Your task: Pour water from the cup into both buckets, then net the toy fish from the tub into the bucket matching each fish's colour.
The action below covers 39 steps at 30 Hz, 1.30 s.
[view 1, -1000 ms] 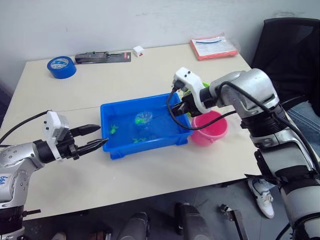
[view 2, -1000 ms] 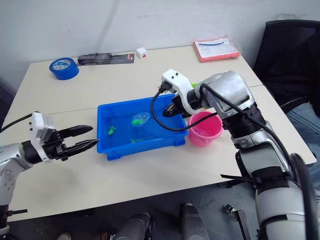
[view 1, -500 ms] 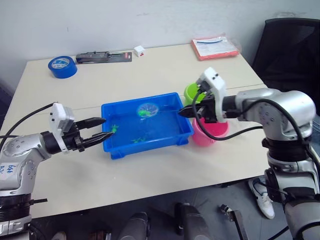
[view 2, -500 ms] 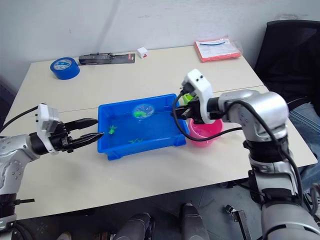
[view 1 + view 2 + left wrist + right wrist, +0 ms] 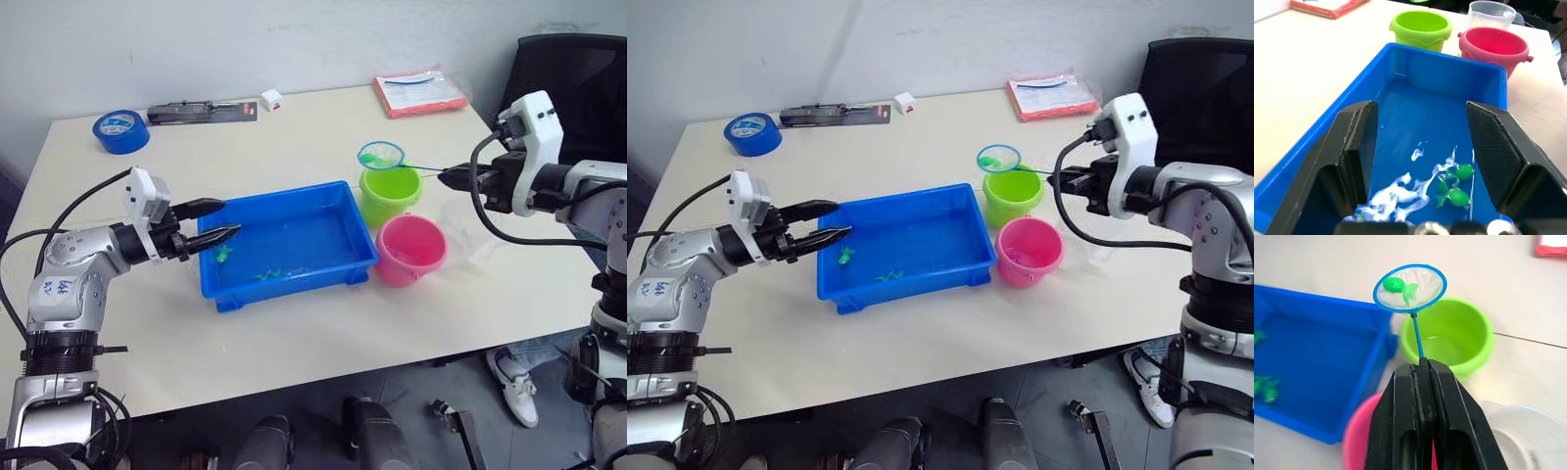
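Cream tabletop [image 5: 294, 333] carries everything. Right gripper [image 5: 1420, 363], clamped on the net's [image 5: 1410, 288] stick, has swung clear of the blue tub [image 5: 294, 279]; a green fish [image 5: 1395, 283] rides in its hoop just beyond the lime bucket's [image 5: 390, 193] far rim. Left gripper [image 5: 225, 220] now hovers spread above the tub's left rim. Pink bucket [image 5: 411, 250] touches the tub's right end, clear cup [image 5: 1491, 12] behind.

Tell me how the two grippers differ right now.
The left gripper is open and holds nothing; the right gripper is shut on the net. The left gripper reaches over the tub; the right gripper holds the net, with a green fish in it, by the green bucket. Both have two black fingers.
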Available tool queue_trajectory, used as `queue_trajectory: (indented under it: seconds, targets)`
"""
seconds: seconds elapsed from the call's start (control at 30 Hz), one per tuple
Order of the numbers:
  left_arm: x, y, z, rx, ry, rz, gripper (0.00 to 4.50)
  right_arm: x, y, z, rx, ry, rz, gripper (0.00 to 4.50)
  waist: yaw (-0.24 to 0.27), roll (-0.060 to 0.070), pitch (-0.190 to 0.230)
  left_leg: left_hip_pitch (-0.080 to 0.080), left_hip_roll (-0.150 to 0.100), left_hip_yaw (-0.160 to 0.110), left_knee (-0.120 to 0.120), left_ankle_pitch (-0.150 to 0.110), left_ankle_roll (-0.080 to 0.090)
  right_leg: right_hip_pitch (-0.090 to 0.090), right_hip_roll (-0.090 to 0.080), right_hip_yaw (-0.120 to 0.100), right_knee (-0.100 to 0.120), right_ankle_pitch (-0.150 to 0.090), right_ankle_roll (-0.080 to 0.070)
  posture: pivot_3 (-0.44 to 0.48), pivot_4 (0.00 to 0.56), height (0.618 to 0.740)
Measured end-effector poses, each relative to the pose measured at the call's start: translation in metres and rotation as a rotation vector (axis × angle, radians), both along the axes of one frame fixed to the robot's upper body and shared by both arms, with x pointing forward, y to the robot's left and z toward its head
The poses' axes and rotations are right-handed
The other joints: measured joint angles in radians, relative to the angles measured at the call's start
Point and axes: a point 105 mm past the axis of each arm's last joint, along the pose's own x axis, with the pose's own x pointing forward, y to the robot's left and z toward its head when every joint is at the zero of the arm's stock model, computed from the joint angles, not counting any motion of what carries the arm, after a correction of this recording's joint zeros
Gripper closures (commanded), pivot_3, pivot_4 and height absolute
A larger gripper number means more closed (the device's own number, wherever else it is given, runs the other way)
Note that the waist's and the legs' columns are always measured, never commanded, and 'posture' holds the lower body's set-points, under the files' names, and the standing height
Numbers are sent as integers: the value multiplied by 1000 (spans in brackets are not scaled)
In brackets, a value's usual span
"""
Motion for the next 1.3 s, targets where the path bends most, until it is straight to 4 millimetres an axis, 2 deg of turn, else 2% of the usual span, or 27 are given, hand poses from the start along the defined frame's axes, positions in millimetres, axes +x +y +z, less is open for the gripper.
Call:
queue_trajectory:
  seconds: [0.1,0.27,0.63,0.8,1.07,1.3]
  targets:
    - [1,-2,-2,6,4,-10,1399,7,-6,-4,-131,-54,-38,3720,0,0,0,0,0,0,0,0,0,0,0,0,0,0,0,0,150,740]
    - [5,-3,1,0,5,-14,1399,13,-5,-17,-371,-140,-22,3720,3,0,0,0,0,0,1,0,0,0,0,0,0,0,0,0,150,740]
    - [6,-9,0,-2,8,-44,1399,13,6,-19,-937,-471,73,3720,3,0,0,0,0,0,1,0,0,0,0,-1,0,0,0,0,150,740]
    - [8,-11,-6,-13,30,-48,1399,9,12,-17,-1126,-610,115,3720,3,0,0,0,0,0,2,0,0,0,0,-1,-1,0,0,0,150,740]
    - [9,-12,-4,-6,19,-56,1399,3,8,-33,-1407,-700,186,3720,4,0,0,0,0,1,2,0,0,0,1,-2,-1,0,0,0,150,740]
    - [9,-14,-5,-11,20,-60,1399,2,8,-32,-1607,-807,222,3720,3,0,0,0,0,2,2,0,0,-1,1,-2,-1,0,0,0,150,740]
